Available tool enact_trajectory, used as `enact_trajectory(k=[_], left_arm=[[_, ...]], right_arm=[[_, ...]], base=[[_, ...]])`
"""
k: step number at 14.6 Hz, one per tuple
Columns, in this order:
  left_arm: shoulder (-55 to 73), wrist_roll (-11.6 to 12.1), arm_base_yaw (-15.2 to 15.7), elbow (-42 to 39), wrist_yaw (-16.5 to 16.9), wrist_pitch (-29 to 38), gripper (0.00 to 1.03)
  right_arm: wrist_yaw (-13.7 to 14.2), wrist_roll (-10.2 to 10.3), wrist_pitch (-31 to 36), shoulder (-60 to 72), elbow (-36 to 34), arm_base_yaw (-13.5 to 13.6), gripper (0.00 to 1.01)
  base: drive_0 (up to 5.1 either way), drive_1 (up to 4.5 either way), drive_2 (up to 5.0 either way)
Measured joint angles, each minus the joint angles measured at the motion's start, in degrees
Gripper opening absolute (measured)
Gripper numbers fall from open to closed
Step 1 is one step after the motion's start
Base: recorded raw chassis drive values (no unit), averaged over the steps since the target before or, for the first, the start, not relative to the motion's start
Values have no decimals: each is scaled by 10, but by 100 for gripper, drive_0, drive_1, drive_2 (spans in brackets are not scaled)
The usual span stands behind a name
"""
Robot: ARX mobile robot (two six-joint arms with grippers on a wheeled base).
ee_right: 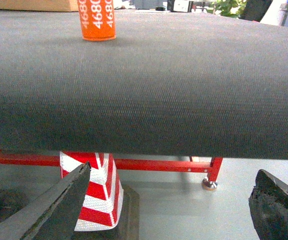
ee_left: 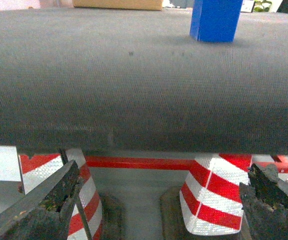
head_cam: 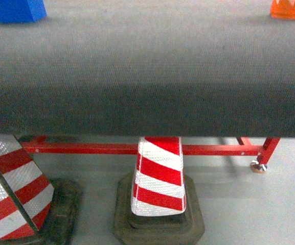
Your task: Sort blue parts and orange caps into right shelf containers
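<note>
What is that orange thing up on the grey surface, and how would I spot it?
Start at the wide dark grey table. In the head view, look to its far right corner: the orange cap stands there, opposite the blue part on the far left. It is the only orange object, with white digits printed on it.

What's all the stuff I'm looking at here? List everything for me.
Table surface: one, dark grey, fills the upper part of every view.
Blue block: one, blue, far left on the table.
Orange cap: one, orange with white digits, far right on the table.
Table frame: one, red, below the table, with a foot at right.
Traffic cones: two, red and white striped on dark bases, on the floor under the table edge.
Left pincer: open, empty, dark fingers.
Right pincer: open, empty.
</note>
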Motion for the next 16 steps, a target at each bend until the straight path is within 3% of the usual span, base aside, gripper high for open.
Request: enact_trajectory(k=[16], left_arm=[[0, 0, 0, 0, 0, 3, 98]], right_arm=[[0, 2, 0, 0, 0, 0, 98]], base=[[0, 0, 0]])
